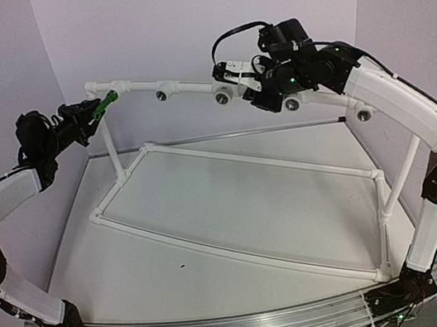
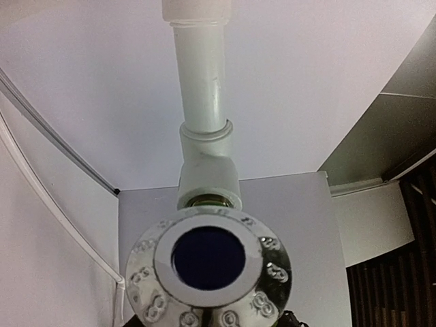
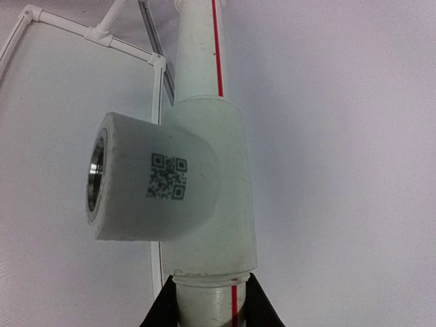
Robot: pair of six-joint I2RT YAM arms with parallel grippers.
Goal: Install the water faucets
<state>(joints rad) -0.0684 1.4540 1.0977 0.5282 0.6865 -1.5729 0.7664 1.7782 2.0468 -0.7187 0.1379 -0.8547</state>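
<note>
A green water faucet (image 1: 105, 103) points up and right into the corner tee (image 1: 112, 89) at the left end of the white top pipe. My left gripper (image 1: 91, 116) is shut on the faucet's near end. In the left wrist view the faucet's silver round end (image 2: 208, 259) with its dark blue centre fills the bottom and hides the fingers. Its far end meets the tee's socket (image 2: 208, 201). My right gripper (image 1: 246, 88) is shut on the top pipe (image 3: 204, 306) just beside a tee (image 3: 197, 184) with a printed code. That tee's socket (image 3: 95, 180) holds nothing.
The white pipe frame stands on the table, with a base rectangle (image 1: 235, 211) and uprights (image 1: 112, 148) carrying the top pipe. More tees with bare sockets sit along it (image 1: 162, 95), (image 1: 292, 104), (image 1: 364, 114). White walls close in the back and sides.
</note>
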